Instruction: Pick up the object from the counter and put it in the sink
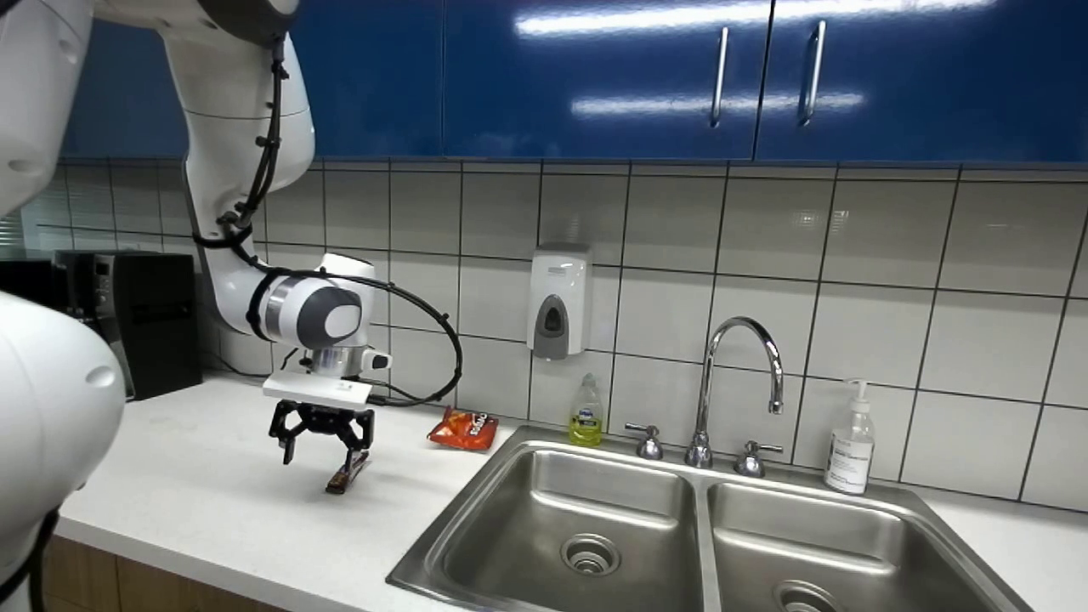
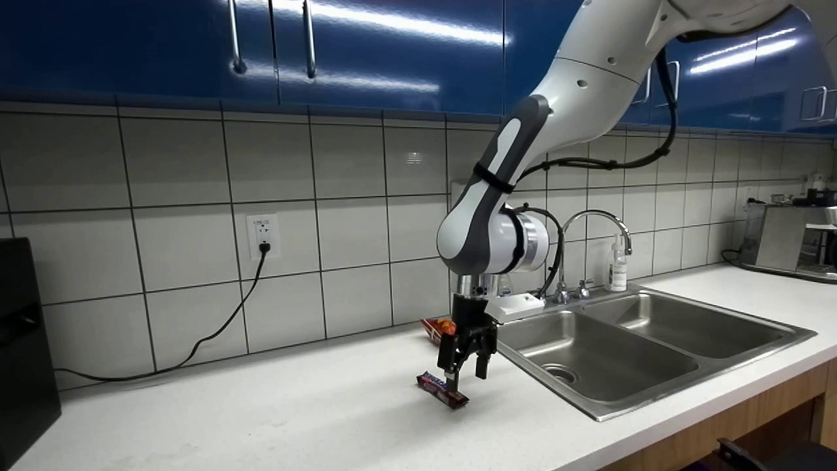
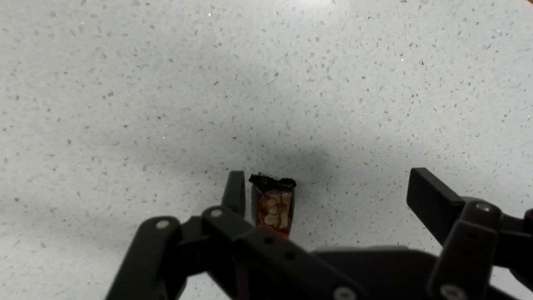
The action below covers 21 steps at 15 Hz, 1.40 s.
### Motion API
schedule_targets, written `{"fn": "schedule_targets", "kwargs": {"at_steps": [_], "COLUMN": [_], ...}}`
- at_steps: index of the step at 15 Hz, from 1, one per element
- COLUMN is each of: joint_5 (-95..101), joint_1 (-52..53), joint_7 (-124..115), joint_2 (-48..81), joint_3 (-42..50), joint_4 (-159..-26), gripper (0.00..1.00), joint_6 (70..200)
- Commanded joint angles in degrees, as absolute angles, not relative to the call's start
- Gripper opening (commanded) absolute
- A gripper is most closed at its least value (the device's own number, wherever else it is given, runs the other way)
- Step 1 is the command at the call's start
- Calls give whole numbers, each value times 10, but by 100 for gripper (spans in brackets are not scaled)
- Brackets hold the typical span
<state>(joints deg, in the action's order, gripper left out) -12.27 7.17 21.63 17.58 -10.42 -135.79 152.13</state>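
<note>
The object, a small dark wrapped bar with reddish print (image 1: 347, 473), lies on the white counter (image 1: 212, 476). It also shows in an exterior view (image 2: 439, 388) and in the wrist view (image 3: 272, 208), where the finger linkage hides its lower end. My gripper (image 1: 320, 457) is open and low over the bar, as also seen in an exterior view (image 2: 467, 378). In the wrist view the gripper (image 3: 327, 185) has the bar between its fingers, close beside the left finger and far from the right one. The steel double sink (image 1: 463, 514) is right of the gripper in both exterior views.
An orange-red snack bag (image 1: 463, 429) lies between the gripper and the sink, near the tiled wall. A dish soap bottle (image 1: 586, 416), a curved faucet (image 1: 699, 450) and a pump bottle (image 1: 851, 455) stand behind the basins. A black box (image 1: 157, 319) stands at the left.
</note>
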Motion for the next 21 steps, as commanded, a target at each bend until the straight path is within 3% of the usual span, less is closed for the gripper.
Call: {"fn": "schedule_targets", "kwargs": {"at_steps": [1,21], "joint_5": [-91,-44], "joint_1": [63,66], "joint_7": [199,173], "joint_2": [200,313], "joint_3": [-113,-110], "joint_4": [-1329,-1203], "gripper": [100,100], "joint_6": [1514,1501]}}
